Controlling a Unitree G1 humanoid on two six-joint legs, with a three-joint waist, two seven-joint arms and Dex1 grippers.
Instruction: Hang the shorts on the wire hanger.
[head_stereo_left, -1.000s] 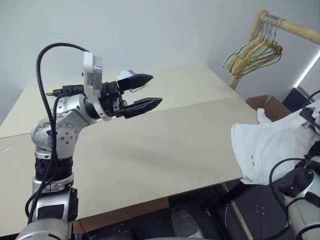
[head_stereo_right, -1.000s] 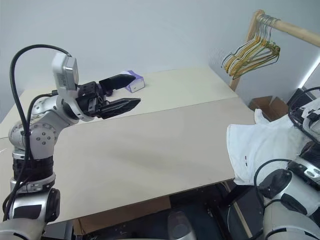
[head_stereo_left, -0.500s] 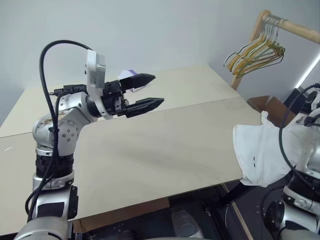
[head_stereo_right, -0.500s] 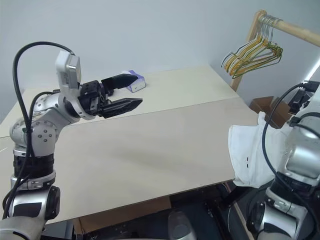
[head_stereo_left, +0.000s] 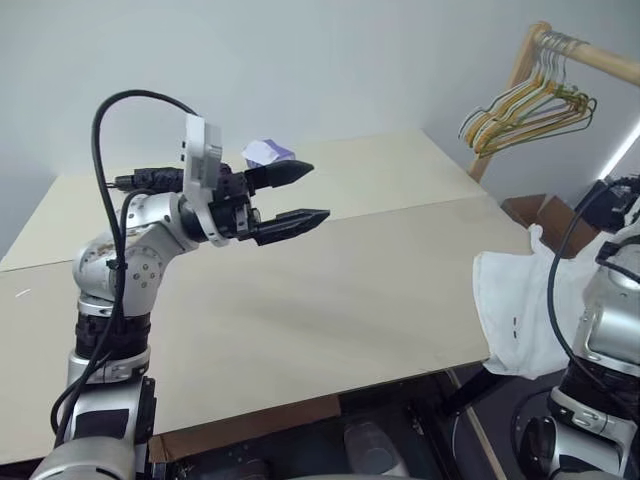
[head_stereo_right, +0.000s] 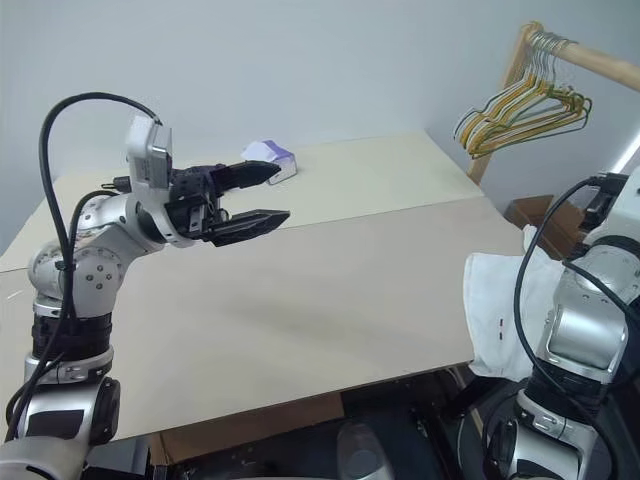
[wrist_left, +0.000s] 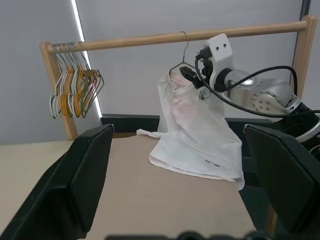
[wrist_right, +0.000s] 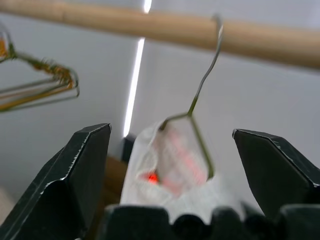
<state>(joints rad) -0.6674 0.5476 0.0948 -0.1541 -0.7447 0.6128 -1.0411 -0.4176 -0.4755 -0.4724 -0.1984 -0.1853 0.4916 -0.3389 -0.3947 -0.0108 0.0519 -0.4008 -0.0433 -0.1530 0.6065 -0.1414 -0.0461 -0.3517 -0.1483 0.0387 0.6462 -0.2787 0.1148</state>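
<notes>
White shorts (wrist_left: 192, 132) are draping off the wire hanger (wrist_left: 179, 65) on the rail (wrist_left: 150, 38); our right tool (wrist_left: 192, 80) and left tool (head_stereo_left: 290, 195) are both gaping, empty. Next we're judging the hang.

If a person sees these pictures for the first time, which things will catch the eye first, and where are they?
First, the white shorts, draped from the wire hanger that hooks over the wooden rail, their lower end resting on the table's far corner. The right gripper, open, is right beside the hanger's neck. The open left gripper hovers over the table, and a bunch of yellow and green hangers hangs at the rail's other end.
</notes>
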